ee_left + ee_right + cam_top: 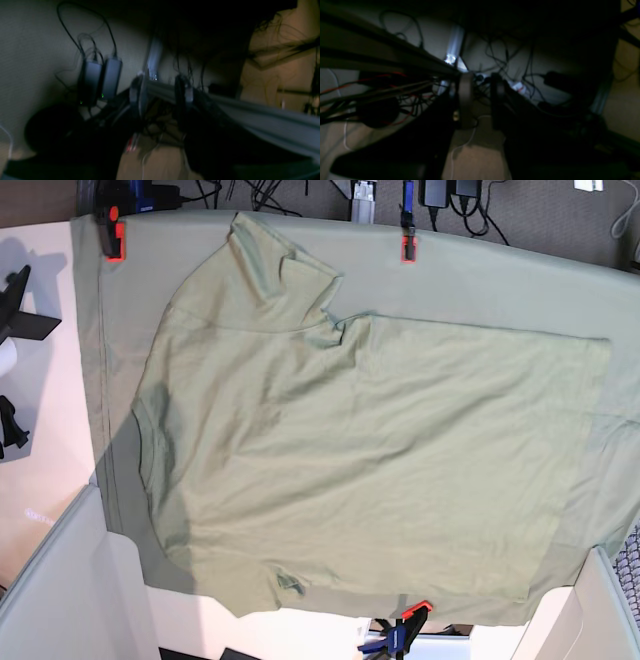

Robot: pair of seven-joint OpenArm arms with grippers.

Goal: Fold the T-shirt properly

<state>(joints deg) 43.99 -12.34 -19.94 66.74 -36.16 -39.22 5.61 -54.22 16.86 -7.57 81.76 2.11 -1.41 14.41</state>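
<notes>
The T-shirt [360, 450] lies spread flat in the base view, pale sage green, with its neck at the left and its hem at the right. Its far sleeve [275, 275] is rumpled near the back edge, and the near sleeve [270, 590] lies by the front edge. Neither gripper shows in the base view. In the dim left wrist view my left gripper [160, 96] hangs below table level, fingers apart, with cables and floor showing through the gap. My right gripper [481, 100] also stands open over the floor, holding nothing.
A larger green sheet [480, 285] covers the table under the shirt, held by orange clamps [115, 235] [407, 246] [412, 620]. Pale arm housings fill the base view's lower corners [60, 590] [600, 605]. Power adapters [100, 80], cables and a cloth edge [270, 120] hang near the left gripper.
</notes>
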